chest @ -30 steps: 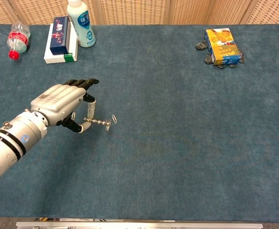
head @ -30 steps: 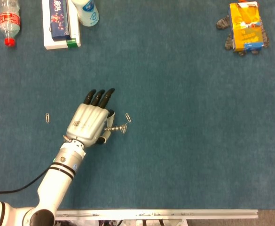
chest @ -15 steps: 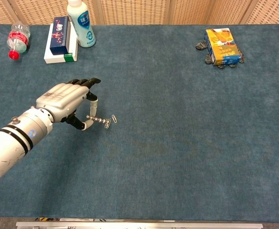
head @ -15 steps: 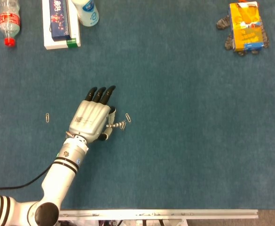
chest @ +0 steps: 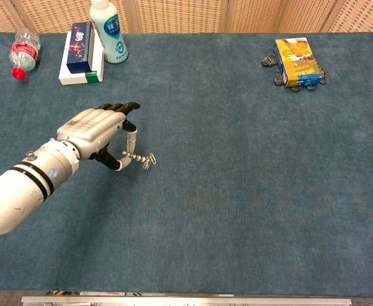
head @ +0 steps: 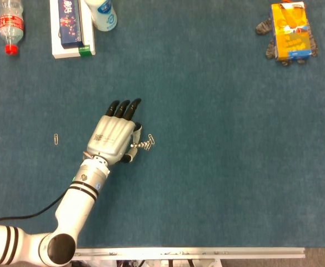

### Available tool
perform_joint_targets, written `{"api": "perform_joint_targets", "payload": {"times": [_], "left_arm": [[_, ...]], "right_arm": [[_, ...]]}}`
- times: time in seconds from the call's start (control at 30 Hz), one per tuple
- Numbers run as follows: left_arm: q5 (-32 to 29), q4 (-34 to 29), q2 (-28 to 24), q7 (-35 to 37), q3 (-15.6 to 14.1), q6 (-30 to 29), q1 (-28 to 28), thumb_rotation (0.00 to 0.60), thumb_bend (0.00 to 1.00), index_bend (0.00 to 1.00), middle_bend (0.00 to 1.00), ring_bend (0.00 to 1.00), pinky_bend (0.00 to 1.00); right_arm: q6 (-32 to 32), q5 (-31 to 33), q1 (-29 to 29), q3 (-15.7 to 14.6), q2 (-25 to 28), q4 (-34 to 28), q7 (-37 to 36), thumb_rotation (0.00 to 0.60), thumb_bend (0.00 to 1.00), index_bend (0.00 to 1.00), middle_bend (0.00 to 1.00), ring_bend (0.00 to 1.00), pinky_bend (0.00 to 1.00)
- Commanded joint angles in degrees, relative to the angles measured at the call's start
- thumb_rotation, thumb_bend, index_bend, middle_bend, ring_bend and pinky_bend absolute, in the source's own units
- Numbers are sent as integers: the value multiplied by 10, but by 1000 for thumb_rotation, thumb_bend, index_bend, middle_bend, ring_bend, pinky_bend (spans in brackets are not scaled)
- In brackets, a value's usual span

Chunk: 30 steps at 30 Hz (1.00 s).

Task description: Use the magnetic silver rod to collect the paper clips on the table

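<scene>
Left hand (head: 114,140), back up toward the head camera, pinching the magnetic silver rod (head: 139,146) between thumb and a finger, remaining dark-tipped fingers stretched forward and slightly spread. Rod jutting out to the hand's right, long axis running roughly across the table and angling a little away from the robot, tip bristling with a small clump of paper clips (head: 148,143); whether that clump rests on the cloth or hangs just above, not clear. One loose paper clip (head: 56,139) lying on the blue table (head: 218,167) on the opposite side, to the left of the hand and well apart from it, at about the same depth as the knuckles, long axis pointing away from the robot. Rod tip therefore facing the wrong way for that clip: probably a sweep leftward or a turn of the wrist needed to bring the magnet over it. Left hand the only one near; right hand not visible in either camera. From the chest view, a clearer side look at the pinch and at the rod sticking out low above the cloth, clips dangling at its end (chest: 149,160); the loose clip not discernible there, apparently hidden behind the hand or forearm. From the head view, the loose clip plain, the pinch largely covered by the back of the hand.
</scene>
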<state>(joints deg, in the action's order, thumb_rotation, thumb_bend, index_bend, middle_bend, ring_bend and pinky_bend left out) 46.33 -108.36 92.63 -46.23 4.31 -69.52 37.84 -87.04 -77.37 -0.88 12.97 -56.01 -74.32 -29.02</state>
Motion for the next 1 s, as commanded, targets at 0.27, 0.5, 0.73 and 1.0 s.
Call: {"api": "perform_joint_targets", "payload": {"times": [0.27,0.5,0.73,1.0], "left_arm": [[-25,12,7,-9,7,6,17,600,359,612,34,0,0],[-38,21,14,-8,8,7,25,600,359,612,34,0,0],[-27,5,7,-3,3,-2,25,600,360,612,34,0,0],[13,-48,-29,2,-8,-32,13,600,360,612,33,0,0]], "right_arm": [[2,-2,-2,-1,0,-2,3,600,369,241,156,0,9],[4,-2,-3,-1,0,-2,4,600,369,241,156,0,9],[7,-3,-5,-2,-1,-1,4,600,369,241,156,0,9],[5,-5,-6,-2,0,-6,7,600,369,241,156,0,9]]}}
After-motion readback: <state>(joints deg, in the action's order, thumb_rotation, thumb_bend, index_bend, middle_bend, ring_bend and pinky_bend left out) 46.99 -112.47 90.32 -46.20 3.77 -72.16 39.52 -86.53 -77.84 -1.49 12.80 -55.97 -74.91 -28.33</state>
